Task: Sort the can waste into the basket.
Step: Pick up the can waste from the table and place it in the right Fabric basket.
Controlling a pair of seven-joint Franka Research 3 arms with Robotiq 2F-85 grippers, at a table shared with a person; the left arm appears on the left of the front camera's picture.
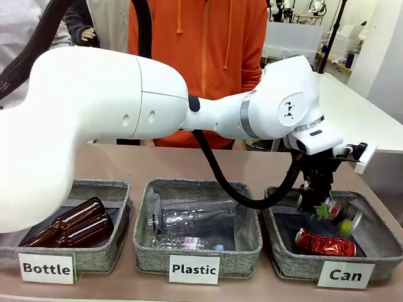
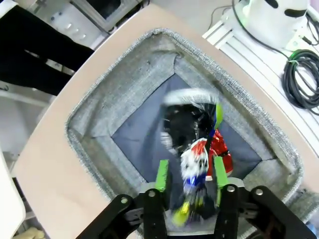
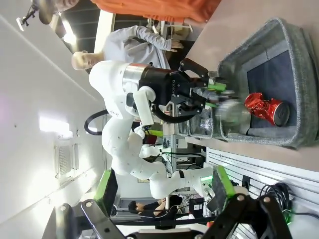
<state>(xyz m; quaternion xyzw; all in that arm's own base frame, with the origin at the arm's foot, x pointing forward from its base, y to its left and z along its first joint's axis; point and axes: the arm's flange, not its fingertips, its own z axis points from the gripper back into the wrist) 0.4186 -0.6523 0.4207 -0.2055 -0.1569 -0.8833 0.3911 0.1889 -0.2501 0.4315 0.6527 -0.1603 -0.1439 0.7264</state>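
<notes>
My left hand hangs over the Can basket at lower right, fingers spread, and the dark printed can blurs between them, unclamped. The red can lies inside. My right hand is released, empty.

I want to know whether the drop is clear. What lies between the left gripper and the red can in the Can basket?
In the left wrist view, the dark printed can, blurred, lies between the left gripper with its open jaws and the red can on the basket floor.

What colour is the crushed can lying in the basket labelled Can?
Shiny red can, lying in the grey basket; clearest in the front view.
</notes>
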